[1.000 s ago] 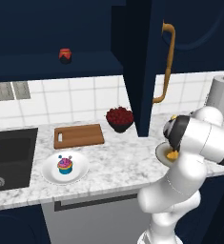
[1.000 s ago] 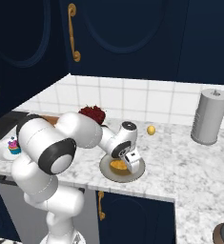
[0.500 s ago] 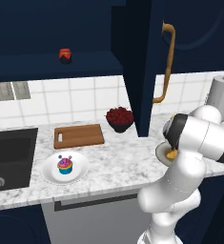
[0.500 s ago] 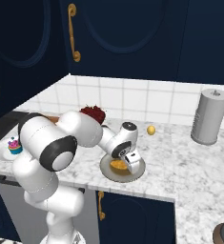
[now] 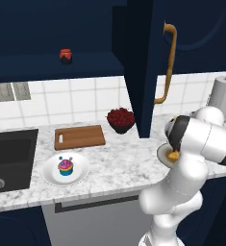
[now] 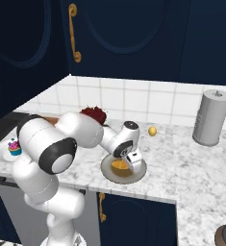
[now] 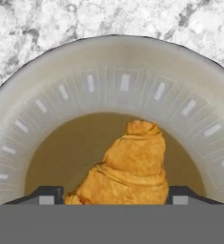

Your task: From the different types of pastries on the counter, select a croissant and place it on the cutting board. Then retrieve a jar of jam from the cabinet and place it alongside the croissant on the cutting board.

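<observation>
The golden-orange croissant (image 7: 132,162) lies on a beige-rimmed plate (image 7: 123,81) on the counter (image 5: 114,168), right of the open cabinet door. My gripper (image 7: 116,195) is down on that plate, its two tips pressed against the croissant's sides, shut on it. From the right base view the gripper (image 6: 126,163) covers part of the croissant (image 6: 118,165). The brown cutting board (image 5: 80,136) lies bare near the back wall. A red jar of jam (image 5: 65,55) stands on the shelf of the navy cabinet (image 5: 56,69). The cupcake (image 5: 65,166) sits on a white plate (image 5: 49,174).
A dark bowl of red berries (image 5: 120,118) stands between the board and the open door with its brass handle (image 5: 168,62). A grey paper-towel roll (image 6: 210,116) and a small yellow fruit (image 6: 153,130) sit at the back right. The black sink (image 5: 8,158) is at the left.
The jaws have come in from wide open onto the croissant. The arm and the plate stay where they were.
</observation>
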